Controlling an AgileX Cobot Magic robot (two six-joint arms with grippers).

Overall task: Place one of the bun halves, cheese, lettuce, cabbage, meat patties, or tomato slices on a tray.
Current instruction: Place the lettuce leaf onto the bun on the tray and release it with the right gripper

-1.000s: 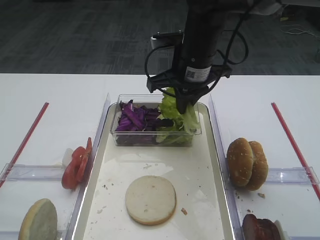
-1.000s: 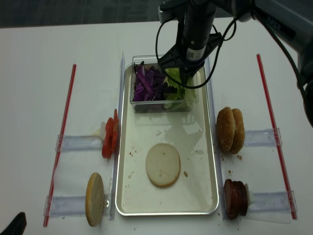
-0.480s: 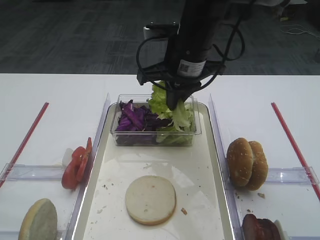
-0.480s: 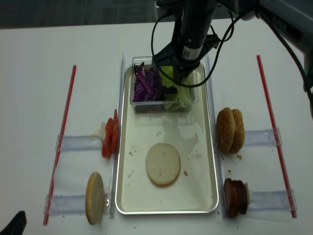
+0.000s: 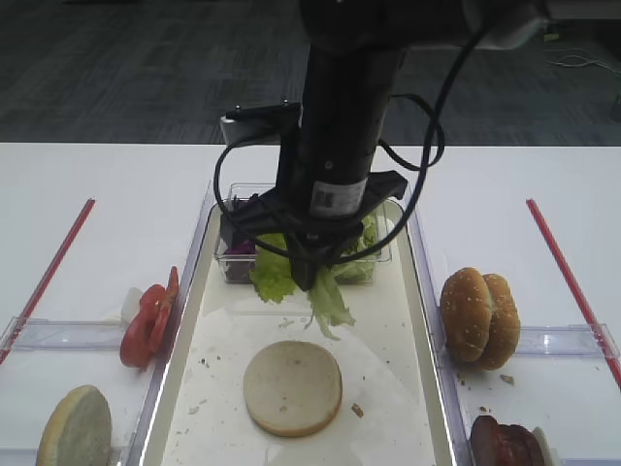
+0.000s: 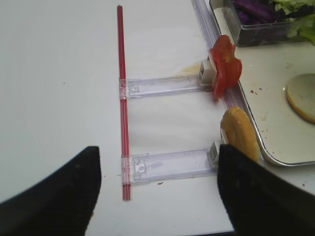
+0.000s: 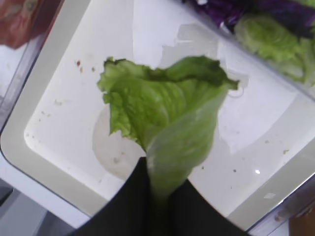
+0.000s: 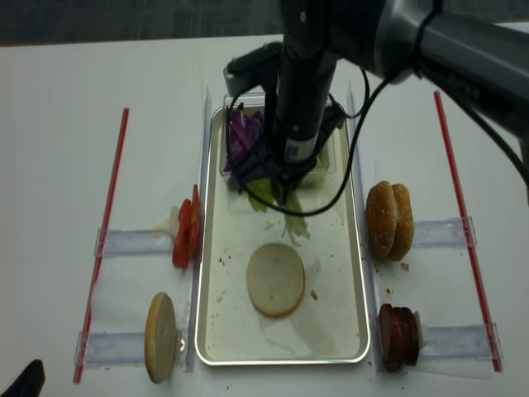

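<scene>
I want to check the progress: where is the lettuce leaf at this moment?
In the exterior high view, the lettuce leaf hangs from the right end effector above the tray, between the clear tub and the pale bun half.

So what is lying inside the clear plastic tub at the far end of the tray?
Purple cabbage and green lettuce lie in the tub. In both high views the right arm covers most of it, so its bottom stays hidden.
</scene>
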